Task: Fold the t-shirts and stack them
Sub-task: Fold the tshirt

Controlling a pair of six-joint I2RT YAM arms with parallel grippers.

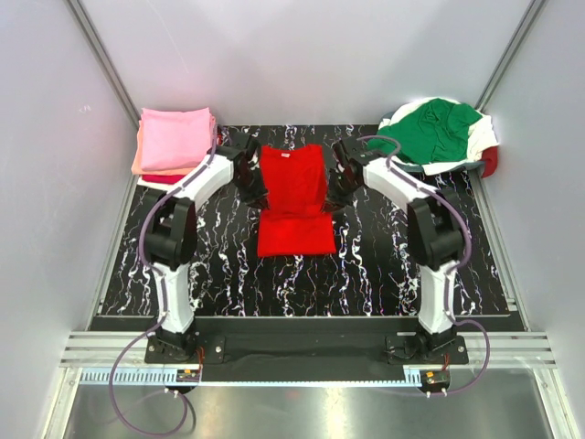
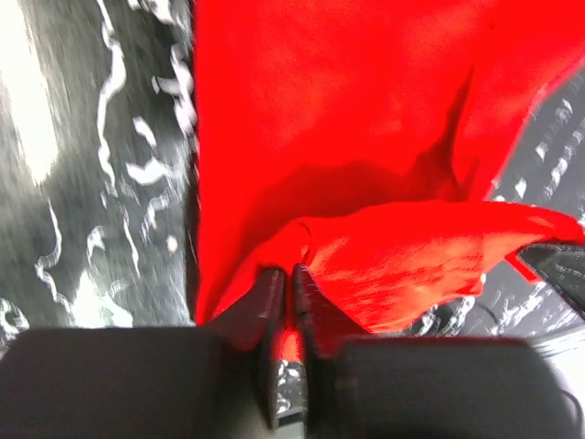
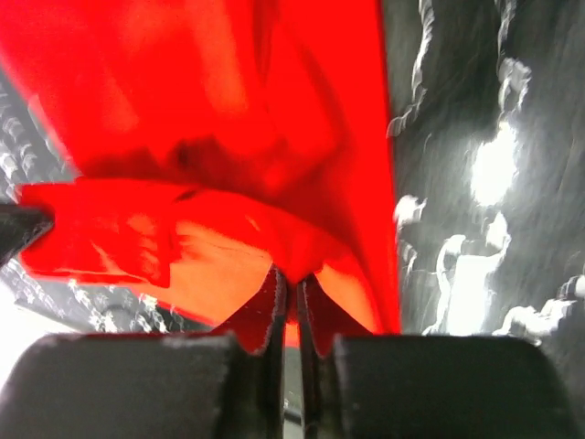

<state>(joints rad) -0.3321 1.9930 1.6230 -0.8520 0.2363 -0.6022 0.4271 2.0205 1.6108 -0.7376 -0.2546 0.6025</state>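
Top view, shirt: the bright red t-shirt [image 1: 292, 197] is laid on the worktop [image 1: 384, 265], its long axis running away from the arm bases, with a crease across its middle.
Top view, end effectors: the left end effector [image 1: 252, 183] is set at the shirt's left edge and the right end effector [image 1: 337, 187] at its right edge. The cloth lies inward of each, and neither arm is nearer.
Top view, other shirts: a pink t-shirt [image 1: 175, 137] is stacked beyond the left end effector, and a green t-shirt [image 1: 439, 128] is heaped beyond the right.
Left wrist view: the jaws are seen almost together, with red cloth pinched between them.
Right wrist view: the jaws are closed on a red fold.
Coming move: a fold along the long axis is judged likely, with both edges carried together.
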